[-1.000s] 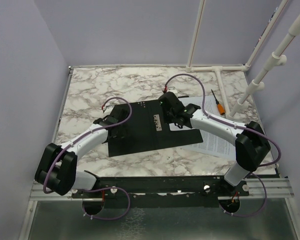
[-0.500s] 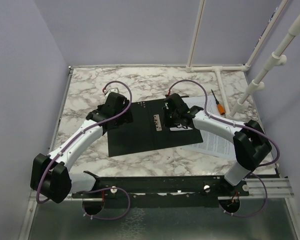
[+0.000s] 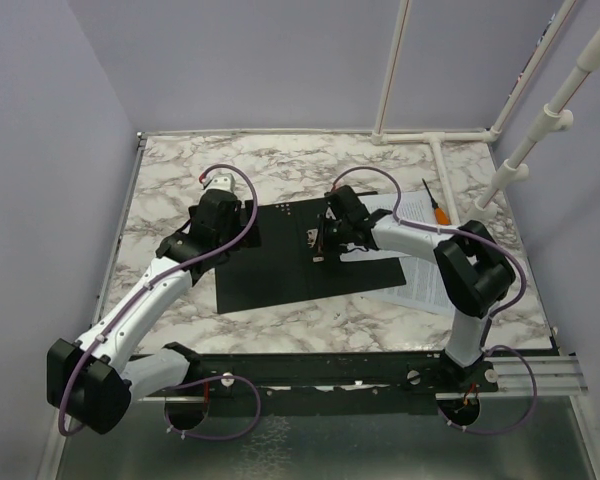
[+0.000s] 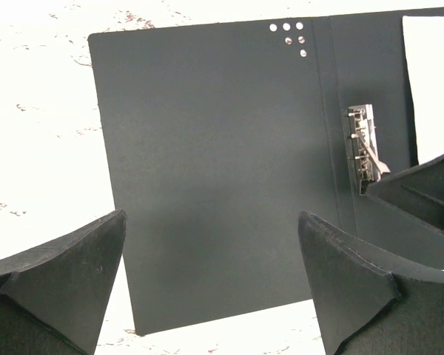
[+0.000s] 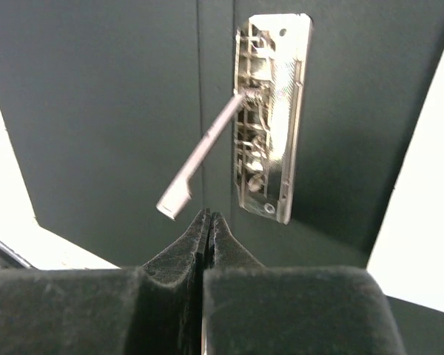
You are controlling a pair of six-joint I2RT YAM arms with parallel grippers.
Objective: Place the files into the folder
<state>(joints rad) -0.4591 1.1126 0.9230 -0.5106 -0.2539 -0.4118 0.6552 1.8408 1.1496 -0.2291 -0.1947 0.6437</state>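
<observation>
The folder lies open on the marble table, black inner faces up, with its metal clip along the spine. The clip's lever stands raised. My right gripper is shut and empty, its tips just short of the lever's free end beside the clip. My left gripper is open and empty above the folder's left half. The files are white printed sheets lying at the folder's right side, partly under my right arm; their edge shows in the wrist views.
An orange-handled screwdriver lies at the back right near the white pipe frame. Purple walls close in the left and back. Bare marble surrounds the folder on the left and far side.
My left arm has stretched forward, carrying its open gripper toward the folder's far left part. My right gripper has shifted left from the folder's right face to the clip.
</observation>
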